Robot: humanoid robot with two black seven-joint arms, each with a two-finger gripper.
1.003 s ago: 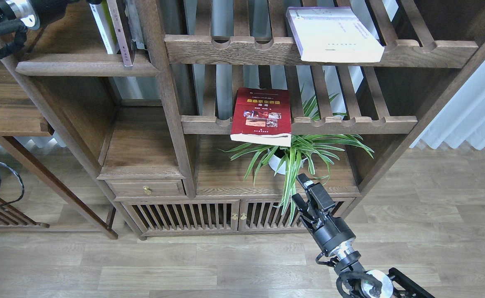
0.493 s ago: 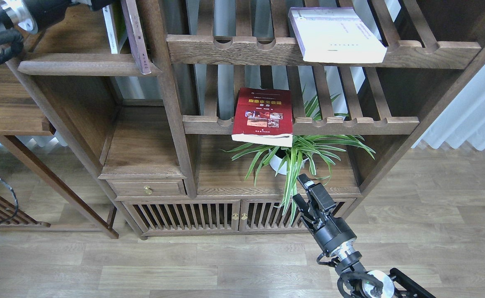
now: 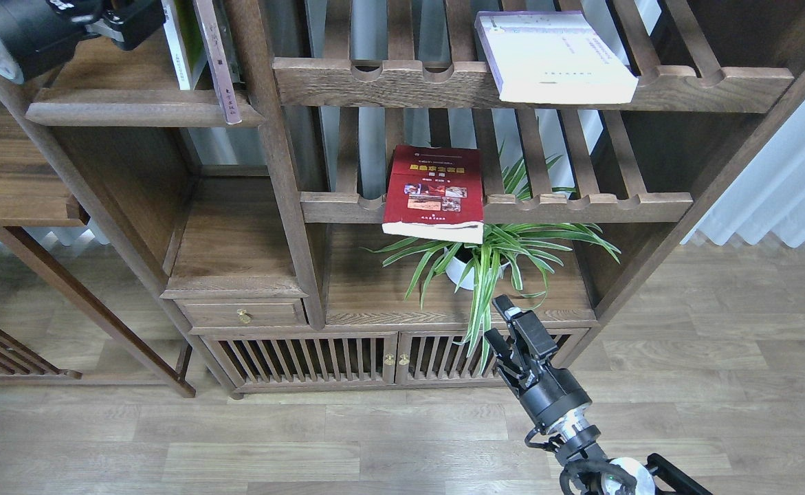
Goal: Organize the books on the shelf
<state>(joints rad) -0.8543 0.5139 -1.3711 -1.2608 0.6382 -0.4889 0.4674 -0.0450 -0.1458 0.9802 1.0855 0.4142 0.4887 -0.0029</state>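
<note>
Care matters: left gripper (image 3: 142, 20), clasp unreadable, abuts the yellow-green and white paperback (image 3: 181, 48) upright on the solid dark-brown board shelf (image 3: 134, 110); ease it against the leaning brown volume (image 3: 216, 62). Right gripper (image 3: 512, 337) hangs empty, spread

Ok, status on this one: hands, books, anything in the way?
Left hand against yellow-green book on solid shelf, grip unclear. Right hand low, open, empty. Red book, white book lie flat on slats. Plant below red book.
</note>
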